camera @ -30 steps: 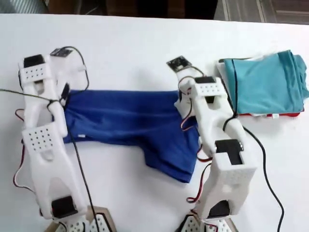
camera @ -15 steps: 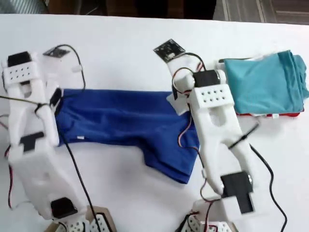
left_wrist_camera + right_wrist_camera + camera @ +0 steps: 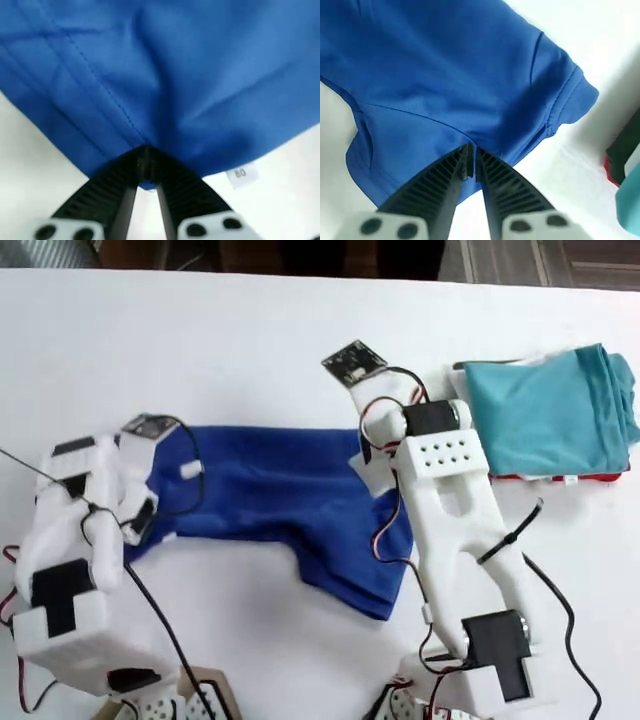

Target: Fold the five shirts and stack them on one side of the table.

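Since half a second ago the left arm (image 3: 85,520) has swung in over the end of the blue shirt (image 3: 270,495) farthest from the folded stack (image 3: 545,410); the right arm (image 3: 450,490) has barely shifted. The left end effector (image 3: 146,159) is clenched on a pinch of cloth, and the right end effector is over the shirt, holding nothing. The shirt lies spread on the tabletop (image 3: 250,340) near the stack. It looks light, limp and slightly slick, likely to sag between grips, so hems and seams are the safest holds.

White bench (image 3: 250,350) fills the high view. Mid-bench lies a blue shirt (image 3: 270,490), stretched out sideways and rumpled, with one end sagging toward the near edge. Over on the right side sits a stack of folded shirts (image 3: 545,445), with a teal shirt (image 3: 560,400) on top and a red edge (image 3: 600,477) peeking out underneath, apart from the blue shirt.
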Robot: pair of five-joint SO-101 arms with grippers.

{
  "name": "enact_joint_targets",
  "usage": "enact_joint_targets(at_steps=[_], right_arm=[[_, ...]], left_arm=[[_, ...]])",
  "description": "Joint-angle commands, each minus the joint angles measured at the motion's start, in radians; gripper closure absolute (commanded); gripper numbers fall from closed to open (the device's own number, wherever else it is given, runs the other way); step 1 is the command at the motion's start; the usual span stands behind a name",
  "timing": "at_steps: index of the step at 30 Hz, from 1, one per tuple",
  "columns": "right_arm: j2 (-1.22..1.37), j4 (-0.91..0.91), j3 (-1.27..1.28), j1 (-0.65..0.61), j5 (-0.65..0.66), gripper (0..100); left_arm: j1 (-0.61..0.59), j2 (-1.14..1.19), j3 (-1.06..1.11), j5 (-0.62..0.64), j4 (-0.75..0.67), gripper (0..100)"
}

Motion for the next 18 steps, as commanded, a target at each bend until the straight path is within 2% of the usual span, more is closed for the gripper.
enact_joint_targets(at_steps=[1, 6, 13, 18], right_arm=[[-0.051, 0.010, -0.003, -0.005, 0.000, 97.8], [-0.048, 0.007, -0.002, -0.008, 0.000, 97.8], [-0.044, 0.005, -0.002, -0.010, 0.000, 97.8], [-0.045, 0.005, -0.002, -0.010, 0.000, 97.8]], left_arm=[[-0.018, -0.032, 0.019, -0.066, -0.049, 97], [-0.048, -0.063, -0.050, -0.074, 0.012, 97], [-0.029, -0.137, -0.125, -0.072, 0.264, 97], [-0.031, -0.135, -0.116, -0.072, 0.273, 97]])
